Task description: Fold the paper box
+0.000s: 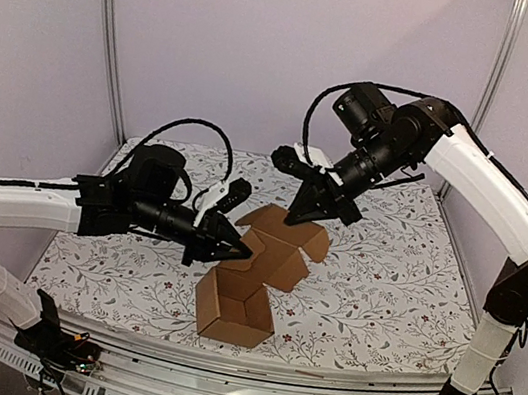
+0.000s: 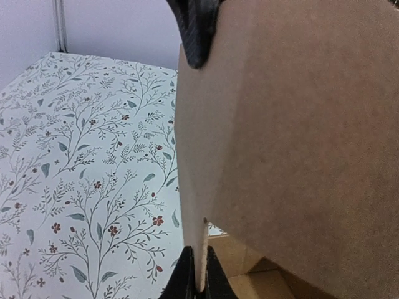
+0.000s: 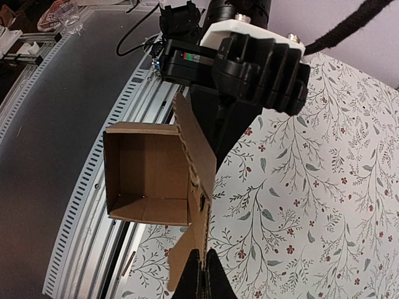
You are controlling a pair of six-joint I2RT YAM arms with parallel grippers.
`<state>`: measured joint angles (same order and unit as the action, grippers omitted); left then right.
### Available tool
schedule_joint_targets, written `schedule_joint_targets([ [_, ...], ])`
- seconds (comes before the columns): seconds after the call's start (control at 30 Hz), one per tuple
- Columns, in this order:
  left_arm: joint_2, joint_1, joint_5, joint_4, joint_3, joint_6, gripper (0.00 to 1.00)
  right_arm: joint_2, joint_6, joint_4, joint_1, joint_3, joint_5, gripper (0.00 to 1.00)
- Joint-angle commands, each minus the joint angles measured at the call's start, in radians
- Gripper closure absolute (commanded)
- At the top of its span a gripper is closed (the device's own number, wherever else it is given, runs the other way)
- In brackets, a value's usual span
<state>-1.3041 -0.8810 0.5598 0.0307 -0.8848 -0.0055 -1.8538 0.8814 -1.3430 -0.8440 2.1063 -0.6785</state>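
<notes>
Two arms reached in from the left and right sides of the table (image 1: 387, 309). The paper box (image 1: 236, 306) sat between them on the flowered cloth, close to the front edge and a little left of middle. Its nearest part was an open carton body, mouth upward, with plain brown walls standing upright. Just behind that body the flaps rose and spread toward the back, creased but not folded in.

The left gripper (image 1: 237, 252) came in from the left, nearly level, and its tip met the cardboard on the box's left side just above the open body. In its own camera the fingers (image 2: 182, 281) were pressed together on the thin edge of a cardboard panel, which stood on edge and filled the right half of that view. A dark tip showed at the panel's top edge, though I could not tell what it was.

Farther back, the right gripper (image 1: 306, 215) pointed steeply down onto the far flap. Its fingers (image 3: 187, 288) were likewise pinched on a flap's edge. The hollow of the box lay beyond them to the left, and the left gripper's black body faced them just across the cardboard. Behind everything stood the plain pale back wall (image 1: 299, 51).
</notes>
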Motion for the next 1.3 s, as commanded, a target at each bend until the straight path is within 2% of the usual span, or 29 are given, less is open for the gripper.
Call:
schedule_joint_targets([
  [0.0, 0.0, 0.008, 0.025, -0.014, -0.026, 0.0, 1.0, -0.002, 0.009, -0.249, -0.011, -0.002, -0.042, 0.96],
  [0.1, 0.02, 0.01, 0.016, -0.062, -0.01, -0.013, 1.0, 0.011, -0.007, -0.239, 0.015, -0.003, -0.045, 0.88],
  [0.17, 0.047, 0.012, 0.001, -0.092, 0.015, -0.028, 1.0, 0.037, -0.019, -0.22, 0.095, -0.005, -0.106, 0.82],
  [0.23, 0.085, 0.016, -0.013, -0.15, 0.052, -0.057, 1.0, 0.063, -0.046, -0.165, 0.237, -0.029, -0.21, 0.74],
  [0.33, 0.143, 0.022, -0.026, -0.289, 0.134, -0.13, 1.0, 0.118, -0.155, 0.004, 0.391, -0.17, -0.361, 0.69],
  [0.4, 0.164, 0.023, -0.036, -0.362, 0.168, -0.164, 1.0, 0.161, -0.24, 0.138, 0.428, -0.291, -0.377, 0.66],
  [0.5, 0.172, 0.024, -0.053, -0.435, 0.193, -0.197, 1.0, 0.207, -0.338, 0.346, 0.429, -0.465, -0.396, 0.61],
  [0.57, 0.17, 0.024, -0.075, -0.492, 0.21, -0.225, 1.0, 0.215, -0.415, 0.424, 0.419, -0.531, -0.434, 0.59],
  [0.7, 0.165, 0.025, -0.115, -0.588, 0.244, -0.269, 1.0, 0.204, -0.433, 0.433, 0.358, -0.542, -0.43, 0.59],
  [1.0, 0.106, 0.025, -0.117, -0.68, 0.243, -0.326, 1.0, 0.229, -0.426, 0.443, 0.234, -0.537, -0.457, 0.58],
  [1.27, 0.063, 0.024, -0.095, -0.725, 0.222, -0.363, 1.0, 0.223, -0.458, 0.478, 0.196, -0.528, -0.503, 0.57],
])
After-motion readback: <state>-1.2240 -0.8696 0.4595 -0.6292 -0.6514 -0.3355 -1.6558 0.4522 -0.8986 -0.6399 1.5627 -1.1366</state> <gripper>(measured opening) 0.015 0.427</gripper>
